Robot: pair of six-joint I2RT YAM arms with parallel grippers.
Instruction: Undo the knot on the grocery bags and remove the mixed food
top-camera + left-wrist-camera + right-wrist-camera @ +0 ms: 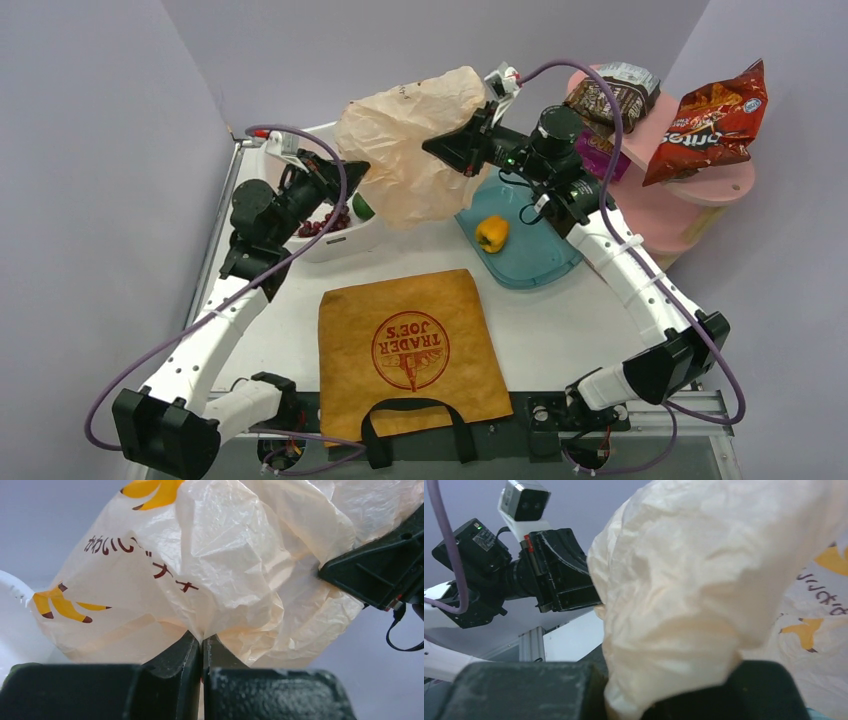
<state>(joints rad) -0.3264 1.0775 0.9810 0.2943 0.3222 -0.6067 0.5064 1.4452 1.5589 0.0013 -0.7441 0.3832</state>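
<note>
The peach plastic bag (415,150) hangs in the air above the back of the table, stretched between both arms. My left gripper (355,170) is shut on a fold at its lower left edge; the film is pinched between the jaws (202,647). On the bag's right side my right gripper (435,148) is shut on bunched film, which hides its fingertips (639,700). The mustard canvas tote (410,345) lies flat at the front. A yellow bell pepper (491,233) lies in the teal tub (530,262). Dark grapes (325,222) and a green fruit (362,207) lie in the white tub (345,243).
A pink stand (700,195) at the back right carries a red Doritos bag (710,125), a dark brown snack bag (612,98) and a purple packet (600,152). Grey walls close in on the left, right and back.
</note>
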